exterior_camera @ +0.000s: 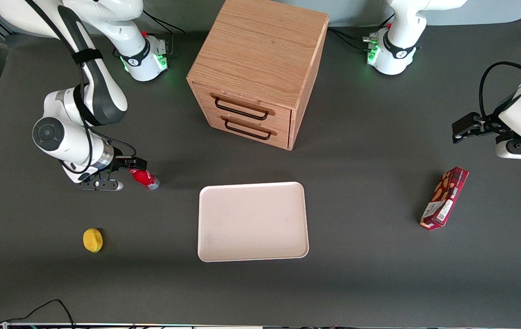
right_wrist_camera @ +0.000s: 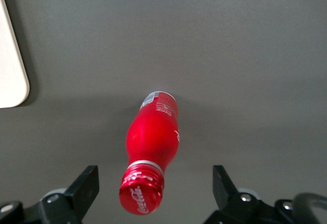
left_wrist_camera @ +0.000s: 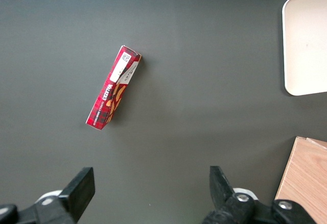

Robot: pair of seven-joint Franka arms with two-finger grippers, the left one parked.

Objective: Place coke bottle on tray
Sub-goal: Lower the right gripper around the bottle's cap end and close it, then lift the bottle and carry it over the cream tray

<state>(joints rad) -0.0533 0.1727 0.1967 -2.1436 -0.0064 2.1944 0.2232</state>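
Note:
The coke bottle [exterior_camera: 146, 178] is a tiny red bottle with a red cap, standing on the dark table toward the working arm's end, beside the tray. In the right wrist view the coke bottle [right_wrist_camera: 152, 142] rises toward the camera with its cap between the fingers. My right gripper [exterior_camera: 131, 172] is open, and in its wrist view the gripper [right_wrist_camera: 155, 180] has one finger on each side of the cap, with a gap on both sides. The cream tray [exterior_camera: 253, 221] lies flat and bare at the table's middle; its corner shows in the right wrist view [right_wrist_camera: 10, 66].
A wooden two-drawer cabinet [exterior_camera: 255, 68] stands farther from the front camera than the tray. A yellow lemon [exterior_camera: 92, 240] lies nearer the camera than the gripper. A red snack box [exterior_camera: 444, 197] lies toward the parked arm's end.

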